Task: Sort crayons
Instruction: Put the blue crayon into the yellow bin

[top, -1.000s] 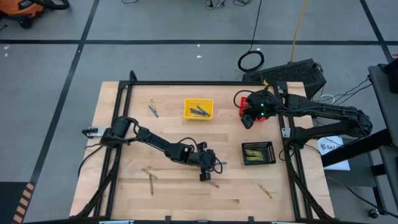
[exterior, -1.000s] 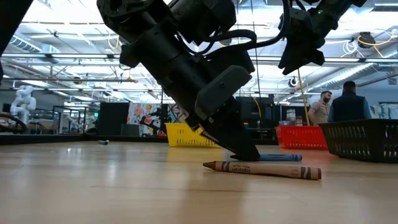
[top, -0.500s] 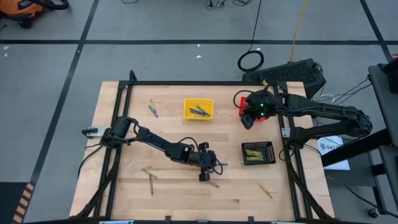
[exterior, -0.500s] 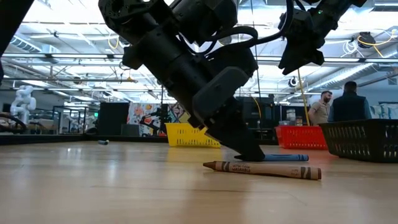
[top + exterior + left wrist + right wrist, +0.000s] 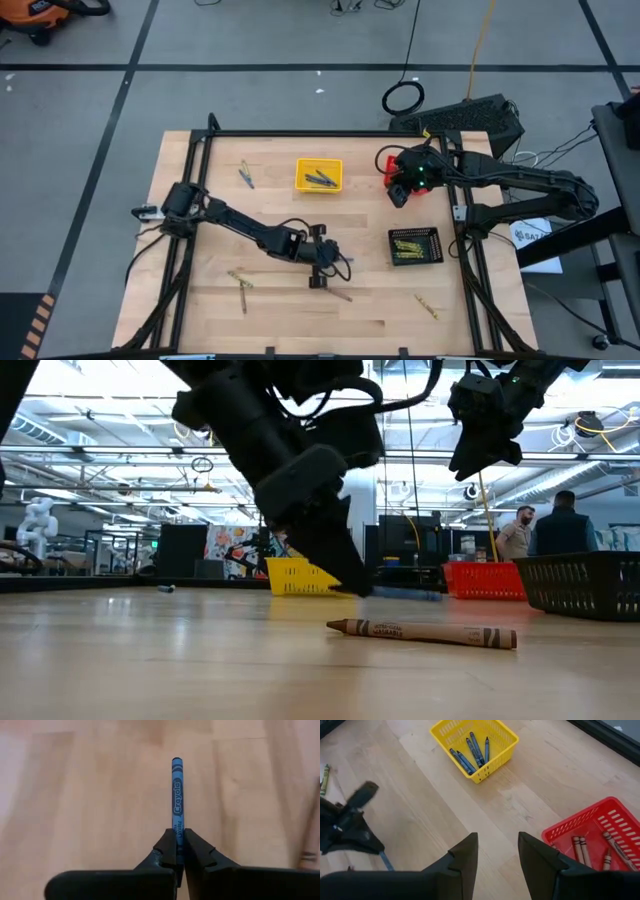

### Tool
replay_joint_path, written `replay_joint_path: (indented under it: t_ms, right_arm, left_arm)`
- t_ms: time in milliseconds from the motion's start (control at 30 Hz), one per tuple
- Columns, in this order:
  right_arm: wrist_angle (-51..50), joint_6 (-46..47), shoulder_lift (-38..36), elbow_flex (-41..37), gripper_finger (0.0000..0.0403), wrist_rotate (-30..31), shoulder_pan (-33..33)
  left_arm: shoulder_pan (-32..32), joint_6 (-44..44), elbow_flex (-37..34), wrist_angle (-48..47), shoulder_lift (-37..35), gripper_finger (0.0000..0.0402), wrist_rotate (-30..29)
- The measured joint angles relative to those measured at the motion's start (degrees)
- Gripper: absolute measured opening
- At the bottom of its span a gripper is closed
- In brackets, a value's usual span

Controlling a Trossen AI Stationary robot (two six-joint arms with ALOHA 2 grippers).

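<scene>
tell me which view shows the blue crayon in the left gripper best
The left wrist view: the blue crayon fills the centre, pinched at one end by the left gripper. The high and right wrist views show a sliver; the low view shows it lifted.

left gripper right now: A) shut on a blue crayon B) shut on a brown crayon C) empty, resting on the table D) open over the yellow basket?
A: in the left wrist view the left gripper is pinched on one end of a blue crayon, and the low view shows that crayon off the table while the brown crayon lies on the wood.
</scene>
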Motion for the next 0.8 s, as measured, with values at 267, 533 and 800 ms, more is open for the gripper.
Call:
replay_joint_path:
  t_ms: [267,533,800]
  right_arm:
    - [-0.2,0.0,0.0,0.0,0.0125,0.0,0.0]
    - [-1.3,0.0,0.0,0.0,0.0125,0.0,0.0]
    - [-1.5,0.0,0.0,0.0,0.0125,0.0,0.0]
  left_arm:
    - [0.8,4.4,0.2,-6.9,-5.1,0.0005,-4.3]
    - [5.5,5.9,0.2,-15.8,-9.1,0.0005,-4.4]
    - [10.8,7.6,0.2,-20.3,-10.2,0.0005,-2.6]
